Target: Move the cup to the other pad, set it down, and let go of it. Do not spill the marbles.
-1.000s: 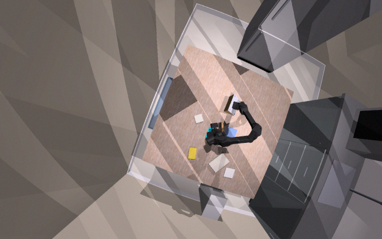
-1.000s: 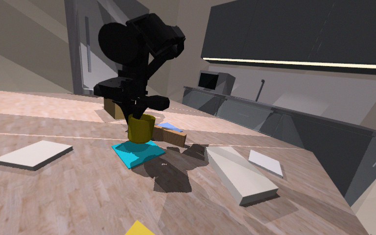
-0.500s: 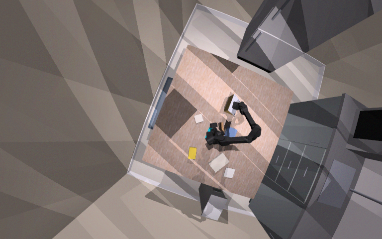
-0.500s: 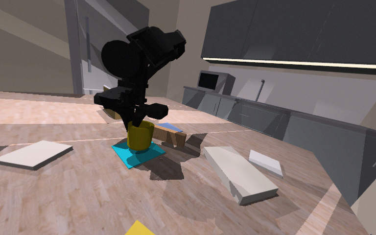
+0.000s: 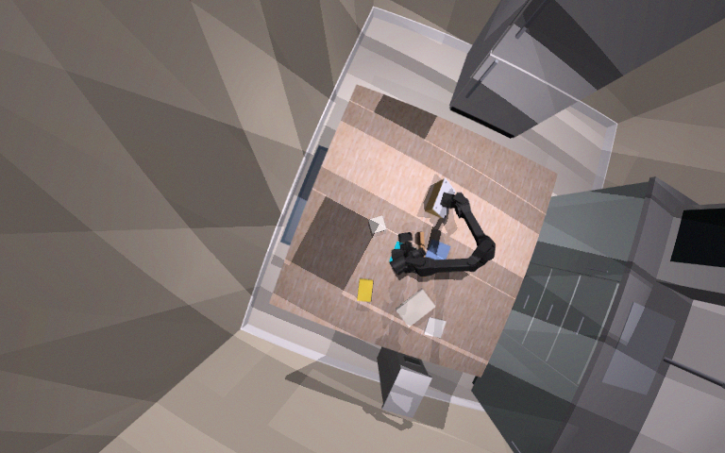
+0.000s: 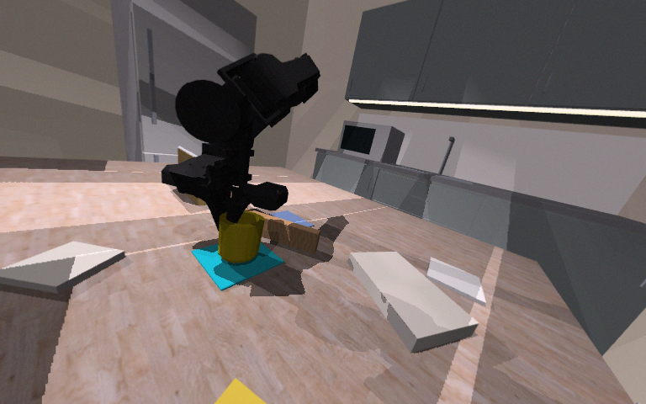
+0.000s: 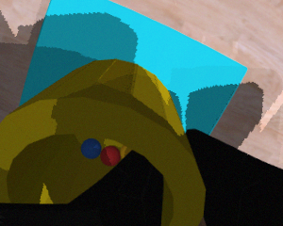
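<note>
Exterior view: gripper (image 6: 236, 212) clamped on the wall of a smooth, yellow, round cup (image 6: 239, 239) (image 7: 132, 105), upright at the flat cyan pad (image 6: 224, 279) (image 7: 198, 52). Wrist view: two spherical marbles (image 7: 100, 152) inside.

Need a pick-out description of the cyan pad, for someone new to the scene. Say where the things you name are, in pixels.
On the wooden table (image 5: 366, 157) (image 6: 141, 325), find the black arm's jaws (image 6: 234, 220). They grip a yellow cup (image 6: 239, 242) (image 7: 85, 110); the pad (image 6: 221, 278) (image 7: 179, 52) is the flat square below it. It's cyan; the other pad (image 5: 438, 250) (image 6: 293, 218) is blue.

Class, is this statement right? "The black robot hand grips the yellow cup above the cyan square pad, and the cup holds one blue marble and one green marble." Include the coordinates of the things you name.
The second marble's colour is wrong: the wrist view shows a small round red marble (image 7: 110, 155), not green. The rest stands.
</note>
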Controlling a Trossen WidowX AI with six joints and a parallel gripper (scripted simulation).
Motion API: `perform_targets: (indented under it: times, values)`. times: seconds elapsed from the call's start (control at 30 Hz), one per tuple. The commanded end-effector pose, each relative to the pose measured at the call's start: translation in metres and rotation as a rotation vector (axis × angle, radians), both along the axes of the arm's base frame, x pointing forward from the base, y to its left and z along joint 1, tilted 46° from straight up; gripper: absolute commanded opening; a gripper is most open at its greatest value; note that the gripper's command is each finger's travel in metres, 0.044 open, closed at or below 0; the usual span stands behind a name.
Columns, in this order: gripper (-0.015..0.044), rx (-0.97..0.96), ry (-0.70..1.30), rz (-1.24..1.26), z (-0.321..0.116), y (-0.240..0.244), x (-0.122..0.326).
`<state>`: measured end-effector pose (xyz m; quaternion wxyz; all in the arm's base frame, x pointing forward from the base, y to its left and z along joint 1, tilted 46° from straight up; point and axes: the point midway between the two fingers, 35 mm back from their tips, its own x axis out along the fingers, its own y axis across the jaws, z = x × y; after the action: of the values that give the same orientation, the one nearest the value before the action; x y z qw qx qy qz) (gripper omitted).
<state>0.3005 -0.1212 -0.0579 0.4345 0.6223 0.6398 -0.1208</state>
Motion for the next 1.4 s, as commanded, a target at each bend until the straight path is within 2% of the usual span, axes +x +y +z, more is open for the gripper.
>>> perform_targets:
  times: [0.0,0.1,0.3,1.37]
  values:
    - [0.0000,-0.001,-0.001,0.000,0.000,0.000,0.000]
    - [0.0000,-0.001,-0.001,0.000,0.000,0.000,0.000]
    - [0.0147,-0.001,-0.001,0.000,0.000,0.000,0.000]
    - [0.0147,0.005,0.004,-0.003,0.024,-0.025,-0.005]
